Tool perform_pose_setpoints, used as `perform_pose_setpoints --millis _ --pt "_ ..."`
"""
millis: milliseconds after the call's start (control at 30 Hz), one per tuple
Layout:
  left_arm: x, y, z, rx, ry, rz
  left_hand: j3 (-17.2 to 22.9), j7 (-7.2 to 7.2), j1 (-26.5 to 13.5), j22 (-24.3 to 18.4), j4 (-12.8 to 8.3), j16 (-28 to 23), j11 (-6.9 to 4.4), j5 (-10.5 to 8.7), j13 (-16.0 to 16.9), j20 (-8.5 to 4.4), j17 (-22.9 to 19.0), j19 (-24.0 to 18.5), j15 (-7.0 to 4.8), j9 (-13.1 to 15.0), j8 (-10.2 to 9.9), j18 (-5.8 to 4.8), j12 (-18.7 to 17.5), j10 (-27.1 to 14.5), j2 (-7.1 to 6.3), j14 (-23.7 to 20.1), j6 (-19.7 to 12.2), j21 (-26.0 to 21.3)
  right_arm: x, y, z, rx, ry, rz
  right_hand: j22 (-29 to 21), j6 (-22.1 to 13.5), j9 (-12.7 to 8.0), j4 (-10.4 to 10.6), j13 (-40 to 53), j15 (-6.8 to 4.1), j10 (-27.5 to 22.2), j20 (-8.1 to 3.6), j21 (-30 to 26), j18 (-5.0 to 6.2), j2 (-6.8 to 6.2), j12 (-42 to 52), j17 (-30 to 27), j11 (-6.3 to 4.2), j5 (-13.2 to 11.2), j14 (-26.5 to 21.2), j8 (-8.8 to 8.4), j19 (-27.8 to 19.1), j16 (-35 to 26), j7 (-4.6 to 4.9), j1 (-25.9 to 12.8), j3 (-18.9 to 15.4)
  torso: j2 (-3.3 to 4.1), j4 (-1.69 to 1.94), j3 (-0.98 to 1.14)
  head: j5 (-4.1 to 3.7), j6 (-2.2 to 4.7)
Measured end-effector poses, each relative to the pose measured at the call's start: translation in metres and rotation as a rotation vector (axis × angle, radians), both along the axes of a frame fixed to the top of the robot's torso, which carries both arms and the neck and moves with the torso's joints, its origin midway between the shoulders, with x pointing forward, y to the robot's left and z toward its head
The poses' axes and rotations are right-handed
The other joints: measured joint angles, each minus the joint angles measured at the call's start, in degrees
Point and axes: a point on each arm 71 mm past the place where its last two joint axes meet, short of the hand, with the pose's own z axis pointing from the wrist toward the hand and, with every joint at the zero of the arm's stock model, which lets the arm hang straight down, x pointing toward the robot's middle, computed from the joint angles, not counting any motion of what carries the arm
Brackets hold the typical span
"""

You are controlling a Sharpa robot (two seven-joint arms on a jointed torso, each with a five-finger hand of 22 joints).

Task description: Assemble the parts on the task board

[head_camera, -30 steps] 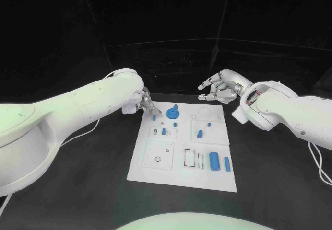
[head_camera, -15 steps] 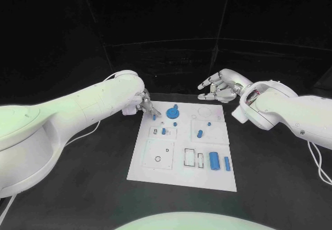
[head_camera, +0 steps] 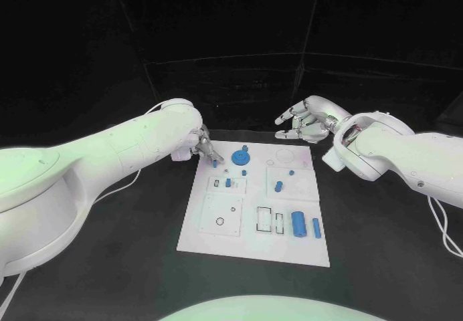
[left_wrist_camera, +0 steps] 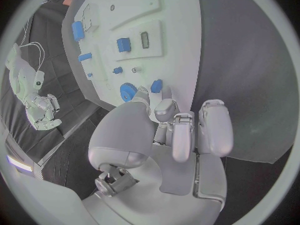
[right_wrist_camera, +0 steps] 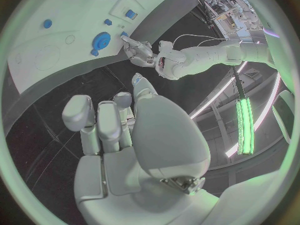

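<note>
White rectangular task board (head_camera: 253, 231) flat mid-table on black table (head_camera: 126, 254), dotted with small blue parts; no legible writing. Left hand (head_camera: 203, 148) at board's far left corner, fingertips close to a small blue peg (left_wrist_camera: 156, 86) beside round blue gear (head_camera: 241, 158). Right hand (head_camera: 305, 122) raised beyond far edge, fingers loosely curled, empty.

The left hand (head_camera: 205, 148) is edging slightly along the far left corner of the white rectangular task board (head_camera: 220, 234), reaching for a small blue part (left_wrist_camera: 156, 86).
</note>
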Motion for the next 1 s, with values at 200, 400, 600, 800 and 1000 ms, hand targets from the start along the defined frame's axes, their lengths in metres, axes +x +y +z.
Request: perform_pose_setpoints --millis 200,400,600,800,1000 --pt "-0.0002 -0.0015 -0.0005 -0.001 0.003 -0.004 0.01 0.0 0.27 0.06 -0.33 0.0 0.0 0.0 0.0 0.0 0.0 0.0 0.0 -0.12 0.0 0.0 0.0 0.0 0.27 0.0 0.0 0.0 0.0 0.0002 0.0 0.0 0.0 0.001 0.0 0.0 0.0 0.0 0.0 0.0 0.0 0.0 0.0 0.0 0.0 0.0 0.0 0.0 0.0 0.0 0.0 0.0 0.0 0.0 0.0 0.0 0.0 0.0 0.0 -0.01 -0.03" --pt "-0.0002 -0.0018 -0.0007 -0.002 0.003 -0.007 0.02 0.0 0.67 0.06 -0.67 0.0 0.0 0.0 -0.03 0.0 0.0 0.0 0.0 -0.22 0.0 0.0 0.0 0.0 0.67 0.0 0.0 0.0 0.0 0.0005 0.0 0.0 0.0 0.001 0.01 0.0 0.0 0.0 0.0 0.0 0.0 0.0 0.0 0.0 0.0 0.0 0.06 0.0 0.0 0.0 0.0 0.0 0.0 0.0 0.0 0.0 0.0 0.04 0.02 -0.01 -0.07" --pt "-0.0002 -0.0021 -0.0008 -0.005 0.004 -0.011 0.41 0.22 2.08 0.06 -1.53 0.0 0.0 0.0 -0.2 0.0 0.0 0.0 0.0 -0.51 -0.21 0.0 0.0 0.0 1.65 0.0 0.22 0.0 0.0001 0.0005 0.0 0.0 0.0 0.001 0.01 0.0 0.01 0.0 0.0 0.0 0.0 -0.14 0.0 0.0 0.0 0.0 0.07 0.0 0.23 0.0 0.0 0.14 0.0 0.0 0.0 0.0 -0.01 0.04 0.02 -0.01 -0.09" --pt "-0.0002 -0.0027 -0.0008 -0.008 0.003 -0.014 2.57 0.01 5.92 0.05 -4.15 0.0 0.0 0.0 -0.29 0.0 0.0 0.0 0.0 -0.87 -0.2 0.0 0.0 0.0 3.99 0.0 0.42 0.0 0.0003 0.0005 -0.0001 0.0 0.0 0.001 0.01 0.0 0.01 0.0 0.0 0.0 0.0 -0.22 0.0 0.0 0.0 0.0 0.06 0.0 0.23 0.0 0.0 0.22 0.0 0.0 0.0 0.0 -0.01 0.04 0.01 -0.01 -0.15" --pt "0.0 -0.0029 -0.0003 -0.015 -0.003 -0.017 5.62 -0.22 10.35 0.18 -7.52 0.0 -0.22 -0.05 -0.28 0.0 0.0 0.0 0.0 -1.38 -0.66 0.0 0.0 0.23 6.24 0.0 0.59 0.0 0.0005 0.0003 -0.0001 0.0 0.0 0.0 -0.05 0.0 0.01 0.0 0.0 0.0 0.0 -0.22 0.0 0.0 0.0 0.0 0.06 0.0 0.23 0.0 0.0 0.22 0.0 0.0 0.0 0.0 -0.01 0.04 0.0 0.13 -0.34"
